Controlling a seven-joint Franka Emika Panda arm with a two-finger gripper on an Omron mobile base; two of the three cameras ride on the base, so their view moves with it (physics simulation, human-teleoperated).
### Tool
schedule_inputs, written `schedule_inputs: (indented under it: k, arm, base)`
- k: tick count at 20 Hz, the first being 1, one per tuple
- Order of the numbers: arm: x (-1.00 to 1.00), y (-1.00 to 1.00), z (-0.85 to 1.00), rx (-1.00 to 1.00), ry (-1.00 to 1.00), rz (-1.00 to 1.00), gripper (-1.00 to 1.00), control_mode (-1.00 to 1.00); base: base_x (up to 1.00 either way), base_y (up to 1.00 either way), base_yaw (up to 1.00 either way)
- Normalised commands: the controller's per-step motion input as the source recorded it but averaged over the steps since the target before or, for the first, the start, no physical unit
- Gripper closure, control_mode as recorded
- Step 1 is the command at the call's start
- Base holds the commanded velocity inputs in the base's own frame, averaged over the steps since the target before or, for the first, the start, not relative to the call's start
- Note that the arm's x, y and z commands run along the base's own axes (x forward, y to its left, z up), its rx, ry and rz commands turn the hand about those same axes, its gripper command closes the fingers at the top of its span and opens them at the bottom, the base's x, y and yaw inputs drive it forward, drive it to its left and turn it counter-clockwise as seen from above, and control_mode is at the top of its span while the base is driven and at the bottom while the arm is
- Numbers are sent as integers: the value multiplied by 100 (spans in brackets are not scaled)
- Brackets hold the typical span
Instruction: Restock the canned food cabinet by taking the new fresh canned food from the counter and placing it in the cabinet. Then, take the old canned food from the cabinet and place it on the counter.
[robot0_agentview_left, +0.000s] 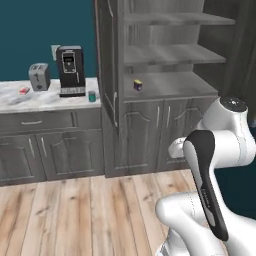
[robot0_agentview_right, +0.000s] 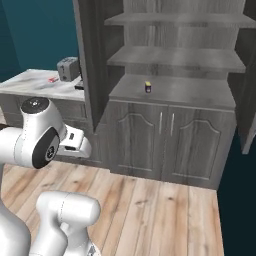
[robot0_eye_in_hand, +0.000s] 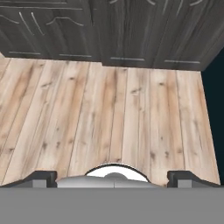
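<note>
Gripper (robot0_eye_in_hand: 113, 177) low over floor, teal can (robot0_agentview_left: 92, 96) far up on counter (robot0_agentview_left: 45, 101)

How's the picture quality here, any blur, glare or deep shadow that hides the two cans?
Left base view: soft even light, no glare; the teal can on the counter and the dark blue can in the cabinet are small and slightly blurry. Right base view: blue can tiny, label unreadable. Hand view: lower doors dark, floor planks sharp, fingertips wide apart.
</note>
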Motion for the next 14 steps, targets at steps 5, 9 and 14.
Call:
schedule_inputs:
  k: [5, 9, 14]
  arm:
    - [0, 0, 0, 0, 0, 0, -100, 100]
    - [0, 0, 0, 0, 0, 0, -100, 100]
    - [0, 0, 0, 0, 0, 0, -100, 100]
  base:
    - [0, 59, 3]
    - [0, 61, 1]
    - [7, 65, 0]
